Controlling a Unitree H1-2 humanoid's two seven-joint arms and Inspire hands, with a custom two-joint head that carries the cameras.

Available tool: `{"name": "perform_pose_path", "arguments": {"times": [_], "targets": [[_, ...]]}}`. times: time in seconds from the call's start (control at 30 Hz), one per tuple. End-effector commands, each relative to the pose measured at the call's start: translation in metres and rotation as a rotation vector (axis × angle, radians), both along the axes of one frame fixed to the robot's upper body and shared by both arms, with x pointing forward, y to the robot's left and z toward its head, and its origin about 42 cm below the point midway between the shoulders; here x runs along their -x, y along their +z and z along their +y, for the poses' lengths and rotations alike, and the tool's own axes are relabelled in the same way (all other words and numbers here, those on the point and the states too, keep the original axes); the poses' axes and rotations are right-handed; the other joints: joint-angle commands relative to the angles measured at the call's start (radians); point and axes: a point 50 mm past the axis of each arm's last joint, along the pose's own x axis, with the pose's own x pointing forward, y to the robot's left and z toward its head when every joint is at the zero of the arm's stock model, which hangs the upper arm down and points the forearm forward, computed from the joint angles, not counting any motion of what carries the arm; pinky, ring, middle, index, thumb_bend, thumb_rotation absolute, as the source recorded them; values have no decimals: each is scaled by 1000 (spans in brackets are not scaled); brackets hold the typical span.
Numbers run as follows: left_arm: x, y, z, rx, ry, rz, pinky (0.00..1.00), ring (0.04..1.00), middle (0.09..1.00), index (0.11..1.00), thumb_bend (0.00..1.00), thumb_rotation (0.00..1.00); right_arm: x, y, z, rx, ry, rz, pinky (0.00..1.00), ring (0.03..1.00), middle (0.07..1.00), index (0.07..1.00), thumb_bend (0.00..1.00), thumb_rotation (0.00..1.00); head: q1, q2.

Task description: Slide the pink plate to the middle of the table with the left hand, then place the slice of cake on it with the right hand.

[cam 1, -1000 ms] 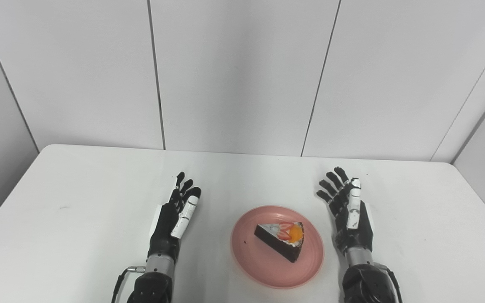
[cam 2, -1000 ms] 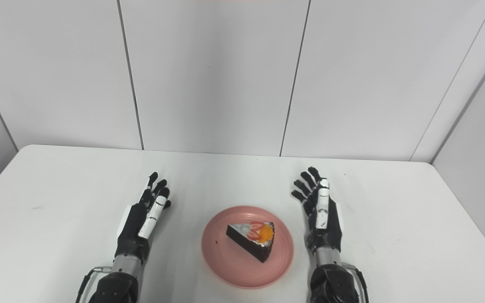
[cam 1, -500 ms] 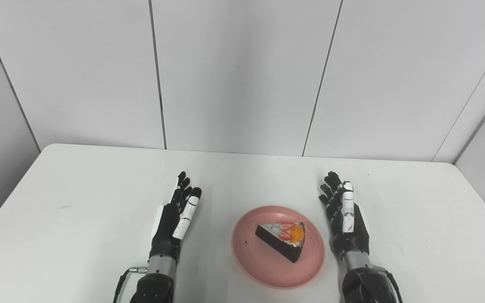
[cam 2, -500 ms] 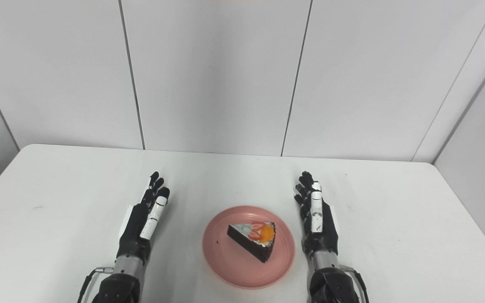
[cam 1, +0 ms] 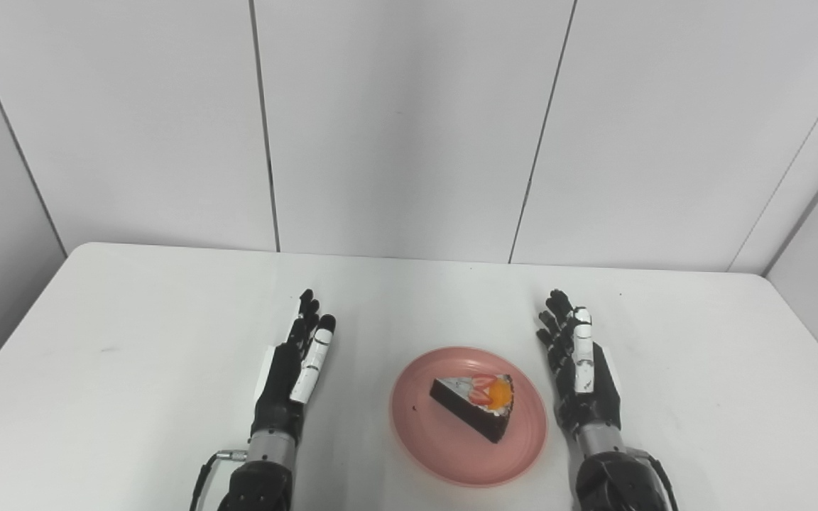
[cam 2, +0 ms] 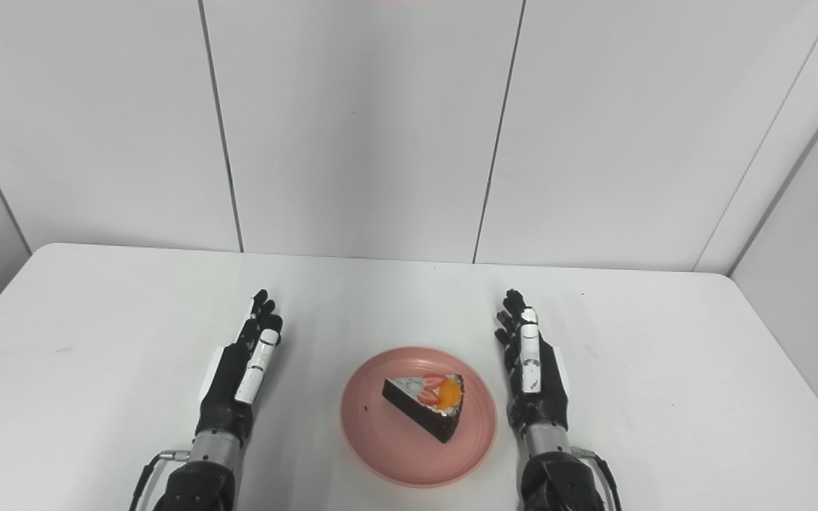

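The left hand (cam 1: 294, 372) is turned edge-on with the palm facing inward, fingers straight and together, gripping nothing. The right hand (cam 1: 583, 372) is doing likewise, extended and empty. The pink plate (cam 1: 444, 454) is sitting between them, just beside the right hand, carrying the slice of cake (cam 1: 476, 404)

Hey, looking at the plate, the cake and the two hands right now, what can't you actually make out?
- Far side of the cake: hidden by the slice itself in both views.
- Plate under the cake: covered by the slice.
- Dark speck on the plate: too small to identify.
- Left hand and right hand: seen edge-on, palms hidden; whether they touch the table is unclear.
- Both forearms: cut off by the bottom edge.
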Motion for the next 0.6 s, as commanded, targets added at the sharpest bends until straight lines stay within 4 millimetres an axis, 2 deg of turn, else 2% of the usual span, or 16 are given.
{"name": "perform_pose_path", "arguments": {"times": [0.0,0.57], "targets": [[0,3,2,-8,9,-5,934,986,1000,971,569,883,4,-9,-1,-4,6,25,957,946,949,914,871,970,1,1],[0,5,1,1,5,-5,958,992,1000,984,571,867,5,-8,1,12,9,28,956,941,944,924,884,968,2,4]]}}
